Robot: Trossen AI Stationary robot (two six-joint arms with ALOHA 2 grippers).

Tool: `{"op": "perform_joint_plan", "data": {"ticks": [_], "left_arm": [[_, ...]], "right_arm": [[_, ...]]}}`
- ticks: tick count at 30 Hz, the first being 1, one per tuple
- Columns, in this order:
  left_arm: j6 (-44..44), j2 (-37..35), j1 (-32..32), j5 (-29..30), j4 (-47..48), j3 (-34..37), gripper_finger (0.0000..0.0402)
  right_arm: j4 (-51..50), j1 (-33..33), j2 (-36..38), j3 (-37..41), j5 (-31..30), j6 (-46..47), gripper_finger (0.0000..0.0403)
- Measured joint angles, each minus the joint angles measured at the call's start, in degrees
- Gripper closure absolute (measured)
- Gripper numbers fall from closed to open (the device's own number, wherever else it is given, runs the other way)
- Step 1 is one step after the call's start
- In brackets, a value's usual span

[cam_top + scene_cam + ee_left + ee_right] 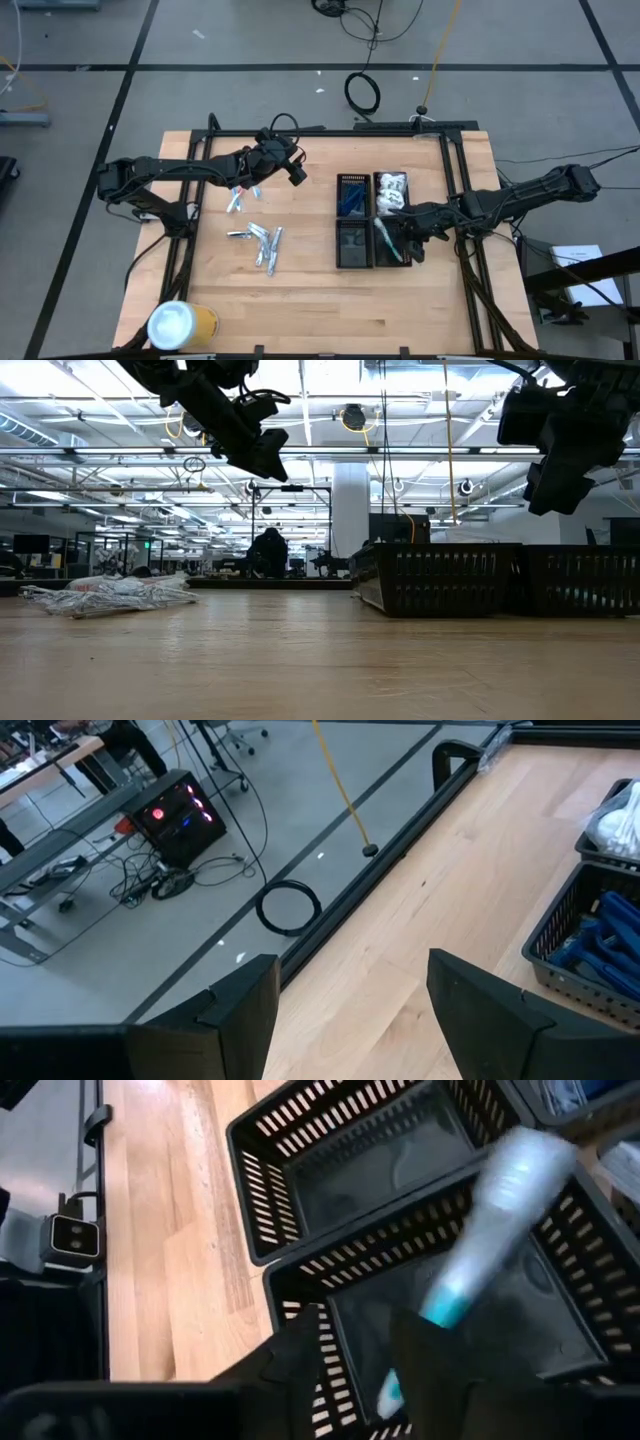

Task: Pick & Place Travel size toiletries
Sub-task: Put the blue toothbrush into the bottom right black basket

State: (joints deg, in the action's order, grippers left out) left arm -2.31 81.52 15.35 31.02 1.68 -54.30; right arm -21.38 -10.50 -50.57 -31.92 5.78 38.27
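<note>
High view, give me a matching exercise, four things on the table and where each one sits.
Things:
1. yellow cylinder
2. razors
3. loose toiletries
4. white packet

Places:
A. bare wood, left of the trays
B. tray's far-right compartment
C. table's near-left corner
D. tray's far-left compartment

Pairs: 1-C, 2-D, 3-A, 4-B

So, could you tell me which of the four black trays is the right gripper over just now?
The front right tray: the right gripper hangs over it with a toothbrush dropping in. The other three stand clear of it.
</note>
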Motion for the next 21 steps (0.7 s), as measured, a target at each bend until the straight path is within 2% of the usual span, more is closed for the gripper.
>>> {"op": "perform_joint_plan", "data": {"ticks": [5, 12, 21], "left_arm": [[1.42, -0.37, -0.02, 0.28, 4.44, 0.00, 0.0155], [14.62, -3.49, 2.07, 0.05, 16.53, 0.04, 0.0156], [33.91, -1.65, 6.10, -7.41, 33.37, 0.04, 0.0156]], "right_arm": [[3.91, 0.02, 0.18, 0.02, -0.90, -3.88, 0.0243], [15.13, 0.04, 3.14, 0.02, -1.61, -14.54, 0.0231], [23.96, 0.09, 4.93, 0.04, -12.15, -32.55, 0.0237]]}}
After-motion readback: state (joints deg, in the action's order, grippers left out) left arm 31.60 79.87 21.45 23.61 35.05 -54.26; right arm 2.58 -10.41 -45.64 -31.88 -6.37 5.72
